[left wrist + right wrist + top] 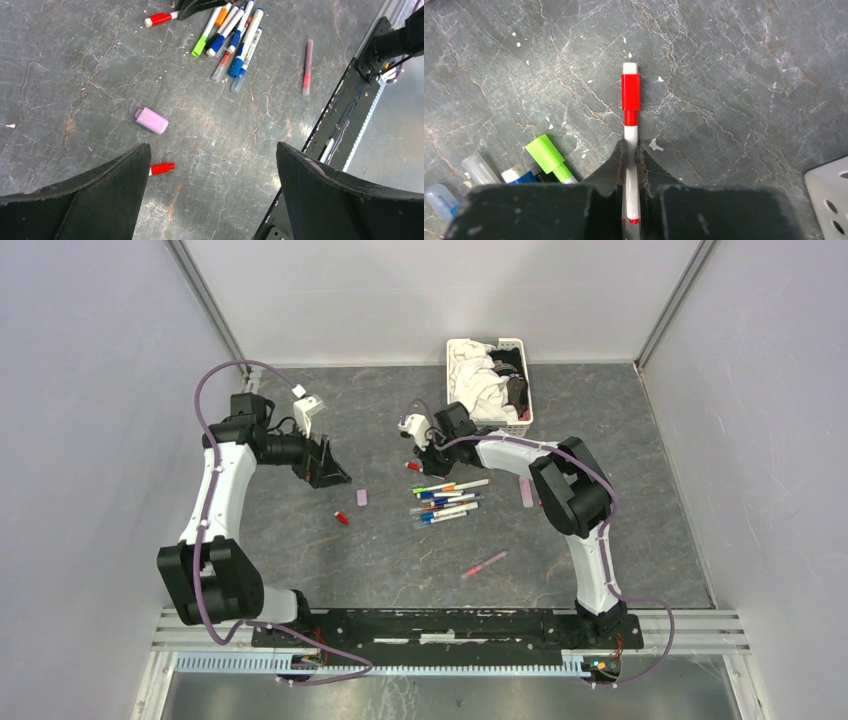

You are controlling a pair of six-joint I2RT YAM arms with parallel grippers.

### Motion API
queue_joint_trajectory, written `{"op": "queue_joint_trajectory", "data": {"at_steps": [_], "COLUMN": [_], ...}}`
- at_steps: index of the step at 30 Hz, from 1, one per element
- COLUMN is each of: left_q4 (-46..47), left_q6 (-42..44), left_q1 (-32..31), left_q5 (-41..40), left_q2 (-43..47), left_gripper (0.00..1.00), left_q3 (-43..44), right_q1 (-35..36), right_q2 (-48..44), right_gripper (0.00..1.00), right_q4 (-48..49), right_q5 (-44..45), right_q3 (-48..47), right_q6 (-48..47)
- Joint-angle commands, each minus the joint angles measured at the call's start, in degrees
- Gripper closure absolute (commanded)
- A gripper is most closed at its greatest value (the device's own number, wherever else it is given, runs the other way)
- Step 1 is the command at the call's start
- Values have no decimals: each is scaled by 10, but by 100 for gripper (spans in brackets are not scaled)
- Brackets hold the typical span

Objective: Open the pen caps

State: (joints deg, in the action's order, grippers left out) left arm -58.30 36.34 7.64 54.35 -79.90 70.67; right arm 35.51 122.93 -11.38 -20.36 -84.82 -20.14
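We see the right gripper [630,150] pinching the white barrel of the red pen [630,131], one finger pressed against each side of it. The pen points straight away from the jaws. Its cap [630,91] is on and sits just beyond the fingertips, untouched. We cannot tell whether the pen rests on the table [400,570] or is held just above it.

Just to the left of this gripper in its own view lies the green pen [546,157], the nearest of the pile [447,502]. The pile is a loose bundle of white-barrelled pens with green, orange and blue ends, close by the gripper on the side toward the arm bases. A pink pen [485,564] lies alone, nearer the bases and well apart from the pile.

Behind the right wrist stands the basket [527,400], against the back wall. It holds crumpled white cloths [475,380] and something dark [515,390].

The left gripper [212,147] is spread wide, holding and touching nothing, and hangs over bare table to the left of the pile. A lilac cap [151,120] lies loose just beyond its left finger's tip in its own view. A short red piece [162,168], cap-like, lies just beside the left finger [100,195], which partly hides it.
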Motion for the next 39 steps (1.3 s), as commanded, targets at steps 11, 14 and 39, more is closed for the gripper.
{"op": "queue_joint_trajectory", "data": {"at_steps": [11, 14, 39], "left_q4": [-28, -27, -66], "left_q6": [112, 122, 168], "left_q1": [-48, -60, -168], "left_q5": [36, 42, 79], "left_q2": [-34, -41, -88], "left_gripper": [0, 0, 42], "left_q3": [-32, -26, 17], "right_q1": [-4, 2, 58], "right_q2": [-79, -121, -194], "right_gripper": [100, 100, 100], "right_q4": [10, 19, 22], "right_q5": [-92, -163, -390], "right_q3": [-27, -6, 62], "right_q6": [53, 82, 140]}}
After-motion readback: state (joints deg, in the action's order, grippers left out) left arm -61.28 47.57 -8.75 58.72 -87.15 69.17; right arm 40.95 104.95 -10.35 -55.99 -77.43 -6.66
